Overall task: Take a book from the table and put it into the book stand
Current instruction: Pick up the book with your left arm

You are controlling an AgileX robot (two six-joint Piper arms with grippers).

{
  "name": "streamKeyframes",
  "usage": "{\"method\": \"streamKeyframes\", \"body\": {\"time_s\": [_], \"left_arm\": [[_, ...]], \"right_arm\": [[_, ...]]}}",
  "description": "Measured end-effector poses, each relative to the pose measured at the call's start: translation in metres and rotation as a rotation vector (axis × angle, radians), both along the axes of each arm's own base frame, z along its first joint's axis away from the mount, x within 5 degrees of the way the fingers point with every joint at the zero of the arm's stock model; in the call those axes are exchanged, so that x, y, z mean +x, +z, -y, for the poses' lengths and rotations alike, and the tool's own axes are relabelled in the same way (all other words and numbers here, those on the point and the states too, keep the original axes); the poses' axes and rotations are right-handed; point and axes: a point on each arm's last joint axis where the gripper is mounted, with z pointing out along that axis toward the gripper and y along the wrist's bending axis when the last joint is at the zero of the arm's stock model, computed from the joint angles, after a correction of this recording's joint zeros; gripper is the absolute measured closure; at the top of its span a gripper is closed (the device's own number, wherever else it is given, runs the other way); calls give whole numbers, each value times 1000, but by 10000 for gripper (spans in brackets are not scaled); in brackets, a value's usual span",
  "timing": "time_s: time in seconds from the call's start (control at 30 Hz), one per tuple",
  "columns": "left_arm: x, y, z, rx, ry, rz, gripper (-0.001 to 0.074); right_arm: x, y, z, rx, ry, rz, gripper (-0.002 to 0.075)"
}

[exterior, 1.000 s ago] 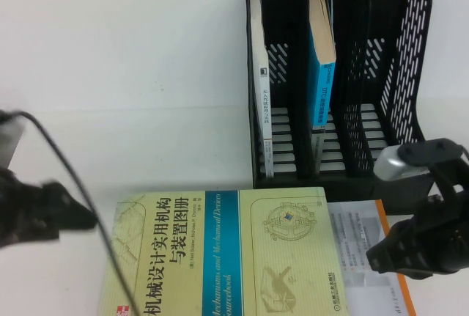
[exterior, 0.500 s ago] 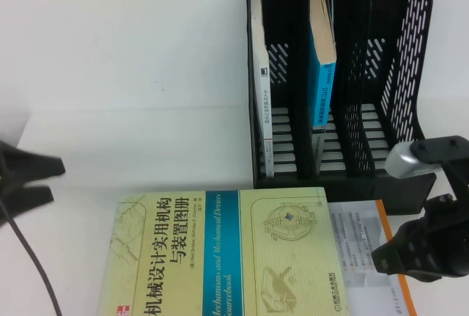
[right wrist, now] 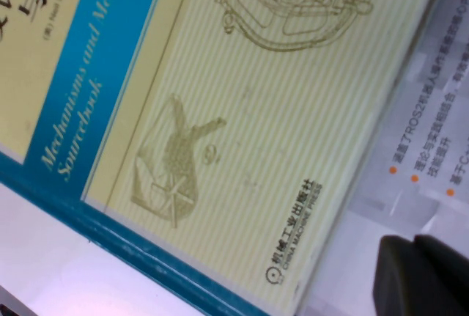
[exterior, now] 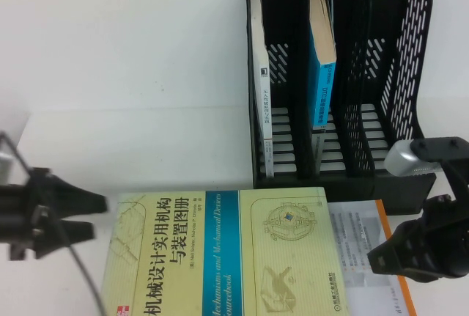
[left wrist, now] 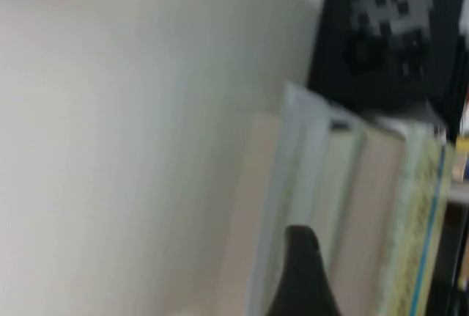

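Note:
The large pale yellow-green book [exterior: 227, 254] with the blue band lies flat on the white table [exterior: 146, 74] at the front, just before the black book stand [exterior: 381, 74]. My left gripper [exterior: 99, 215] is open and empty, level with the book's left edge and just short of it. In the left wrist view one dark finger [left wrist: 300, 272] shows beside the book's page edge [left wrist: 410, 243]. My right gripper [exterior: 385, 257] is shut and empty, hovering over the white book right of the big book. Its fingers [right wrist: 421, 276] are pressed together.
A white book with orange edges [exterior: 366, 250] lies partly under the big book's right side. The stand's left slot holds a white book [exterior: 260, 74] and its second slot a blue-spined book [exterior: 322, 74]. The right slot holds nothing.
My left gripper pulled back to the left, then came right and lower, up to the book's left edge. My right gripper has barely moved.

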Motion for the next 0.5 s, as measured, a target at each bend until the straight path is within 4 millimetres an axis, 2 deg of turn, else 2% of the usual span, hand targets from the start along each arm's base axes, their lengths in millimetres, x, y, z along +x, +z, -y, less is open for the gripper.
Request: {"method": "streamKeyframes", "body": {"time_s": [0.13, 0.5], "left_arm": [[-9, -3, 25, -15, -82, -8, 288], [-20, -13, 31, -69, -27, -18, 288]], "right_arm": [[0, 0, 0, 3, -4, -3, 729], [0, 0, -1, 16, -12, -12, 729]]}}
